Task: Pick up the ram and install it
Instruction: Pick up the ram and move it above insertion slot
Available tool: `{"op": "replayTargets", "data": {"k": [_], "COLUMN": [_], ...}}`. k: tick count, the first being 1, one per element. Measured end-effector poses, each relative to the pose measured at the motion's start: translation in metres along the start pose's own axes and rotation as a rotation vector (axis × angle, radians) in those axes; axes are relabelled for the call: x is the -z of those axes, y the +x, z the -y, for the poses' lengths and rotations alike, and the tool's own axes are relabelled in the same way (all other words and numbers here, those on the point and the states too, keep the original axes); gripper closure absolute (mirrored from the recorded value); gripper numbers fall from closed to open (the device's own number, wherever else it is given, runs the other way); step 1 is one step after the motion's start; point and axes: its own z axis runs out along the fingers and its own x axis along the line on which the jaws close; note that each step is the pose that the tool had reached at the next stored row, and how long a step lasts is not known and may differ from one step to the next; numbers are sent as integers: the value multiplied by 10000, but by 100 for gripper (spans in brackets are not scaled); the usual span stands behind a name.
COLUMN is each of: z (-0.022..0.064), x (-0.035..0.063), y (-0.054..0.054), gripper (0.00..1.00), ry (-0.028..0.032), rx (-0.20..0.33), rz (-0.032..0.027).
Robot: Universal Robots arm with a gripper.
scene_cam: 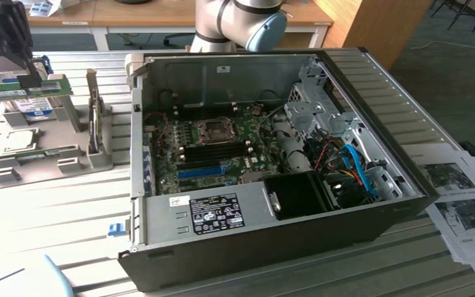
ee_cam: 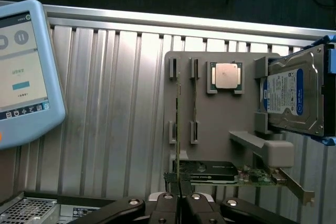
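Note:
The ram (scene_cam: 23,91) is a thin green strip held level above the grey parts holder (scene_cam: 47,162) at the exterior view's far left. My gripper (scene_cam: 31,79) is shut on its upper edge from above. In the wrist view the ram (ee_cam: 178,129) appears edge-on as a thin line running out from between the closed fingers (ee_cam: 167,203), over the holder's narrow slots (ee_cam: 173,129). The open computer case (scene_cam: 402,204) lies to the exterior view's right, with its motherboard (scene_cam: 213,148) and dark memory slots (scene_cam: 221,153) exposed.
The holder also carries a processor (ee_cam: 227,75), a silver hard drive with a blue label (ee_cam: 291,98) and an expansion card (ee_cam: 210,171). A blue-edged tablet (ee_cam: 21,72) lies beside it. The board has a bright blue slot (scene_cam: 200,171). Papers (scene_cam: 460,198) lie beyond the case.

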Motion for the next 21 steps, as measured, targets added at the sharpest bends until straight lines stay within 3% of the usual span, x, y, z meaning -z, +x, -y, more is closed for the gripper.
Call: {"op": "replayTargets", "data": {"k": [21], "z": [424], "x": [7], "y": [26], "gripper": [89], "ry": [-1], "rx": [1], "rz": [0]}}
